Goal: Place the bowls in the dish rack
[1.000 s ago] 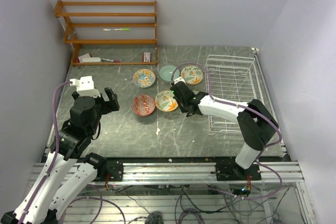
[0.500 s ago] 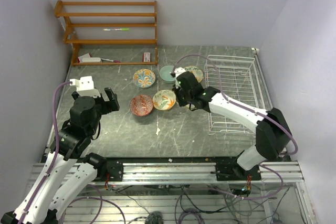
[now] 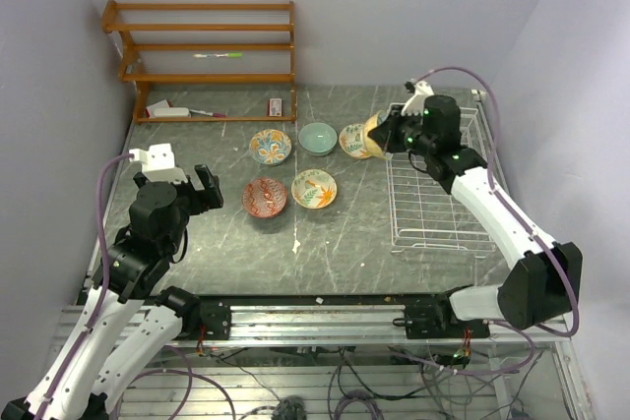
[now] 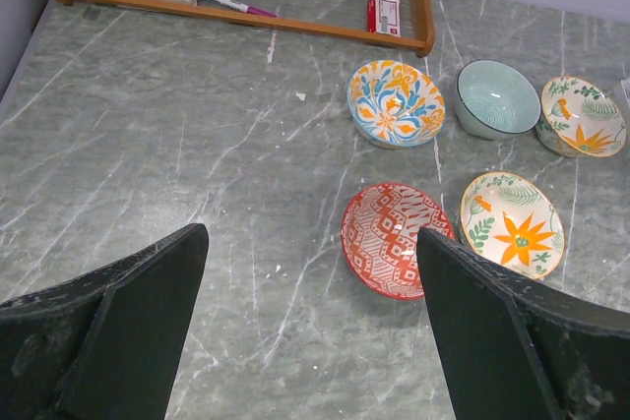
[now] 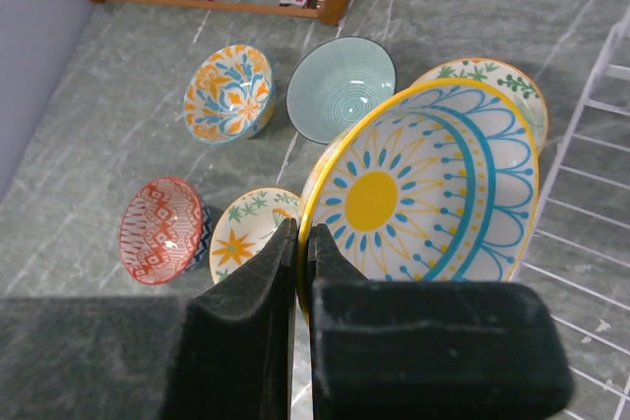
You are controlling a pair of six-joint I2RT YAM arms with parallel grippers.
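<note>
My right gripper (image 3: 387, 135) (image 5: 302, 229) is shut on the rim of a yellow-and-blue painted bowl (image 3: 373, 137) (image 5: 433, 184). It holds the bowl tilted on edge above the table, at the left edge of the white wire dish rack (image 3: 438, 176) (image 5: 591, 174). On the table lie a blue-and-orange floral bowl (image 3: 270, 146) (image 4: 396, 102), a pale teal bowl (image 3: 317, 138) (image 4: 498, 97), an orange-leaf bowl (image 3: 351, 142) (image 4: 581, 115), a red-patterned bowl (image 3: 268, 197) (image 4: 396, 240) and an orange-star bowl (image 3: 313, 188) (image 4: 512, 238). My left gripper (image 3: 210, 187) (image 4: 310, 238) is open and empty, left of the red bowl.
A wooden shelf unit (image 3: 202, 56) stands at the back left with small items on its lowest shelf. A small white scrap (image 3: 296, 243) lies on the table in front of the bowls. The rack sits along the right side of the table.
My right gripper has lifted the yellow-and-blue bowl from beside the orange-star bowl and carried it back and to the right, up to the rack's left edge. The left arm has not moved.
</note>
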